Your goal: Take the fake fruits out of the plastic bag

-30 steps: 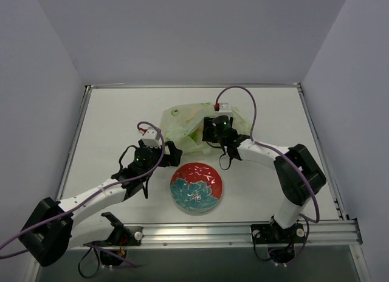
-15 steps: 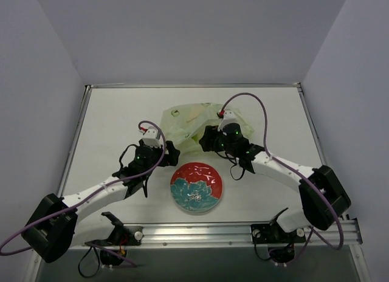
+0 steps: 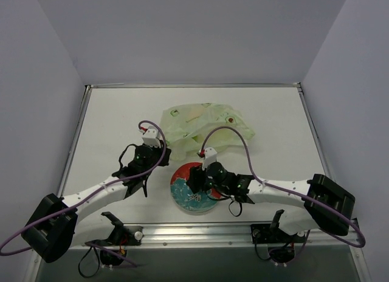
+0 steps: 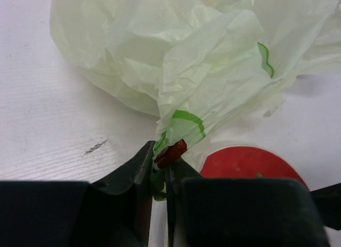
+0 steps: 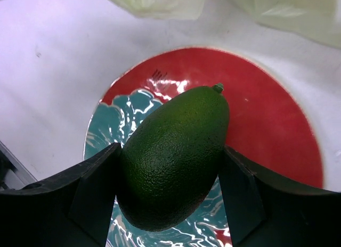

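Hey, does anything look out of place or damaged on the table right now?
Nothing stands out. The right hand holds the dark green fruit over the plate, the left hand pinches an edge of the plastic bag, and I see no spill or tear.

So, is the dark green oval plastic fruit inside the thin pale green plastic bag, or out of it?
Out: the right gripper holds the fruit over the red-and-teal floral plate, clear of the bag.
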Tool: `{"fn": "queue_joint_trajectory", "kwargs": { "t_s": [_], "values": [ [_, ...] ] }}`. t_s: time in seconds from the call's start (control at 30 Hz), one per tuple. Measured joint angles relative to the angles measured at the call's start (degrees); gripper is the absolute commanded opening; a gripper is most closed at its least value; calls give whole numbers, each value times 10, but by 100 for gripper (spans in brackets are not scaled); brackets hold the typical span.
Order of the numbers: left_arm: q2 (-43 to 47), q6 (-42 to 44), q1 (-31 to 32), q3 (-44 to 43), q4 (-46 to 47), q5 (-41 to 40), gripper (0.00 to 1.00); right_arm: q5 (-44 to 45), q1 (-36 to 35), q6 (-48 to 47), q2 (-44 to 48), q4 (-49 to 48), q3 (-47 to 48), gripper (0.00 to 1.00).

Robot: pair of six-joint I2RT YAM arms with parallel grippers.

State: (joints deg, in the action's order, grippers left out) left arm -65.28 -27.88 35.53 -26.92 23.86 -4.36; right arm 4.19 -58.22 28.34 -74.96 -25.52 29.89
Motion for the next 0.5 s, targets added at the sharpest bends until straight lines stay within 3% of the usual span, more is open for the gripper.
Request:
{"fn": "queue_joint_trajectory", "kwargs": {
  "t_s": [0.07,0.1,0.17,0.2,0.33,0.5],
  "values": [
    [0,3,0,0,0,0,2,17,-17,2,-23,-1,4,53],
    [0,3,0,0,0,0,2,24,-24,2,-33,0,8,68],
    [0,3,0,0,-1,-1,2,37,-30,2,-49,3,20,82],
    [0,3,0,0,-1,-2,2,42,-30,1,-53,6,27,82],
    [0,3,0,0,-9,-4,2,72,-30,-8,-49,19,58,75],
    [1,2,0,0,-14,-2,3,87,1,-36,-22,39,96,41]
  ]
}}
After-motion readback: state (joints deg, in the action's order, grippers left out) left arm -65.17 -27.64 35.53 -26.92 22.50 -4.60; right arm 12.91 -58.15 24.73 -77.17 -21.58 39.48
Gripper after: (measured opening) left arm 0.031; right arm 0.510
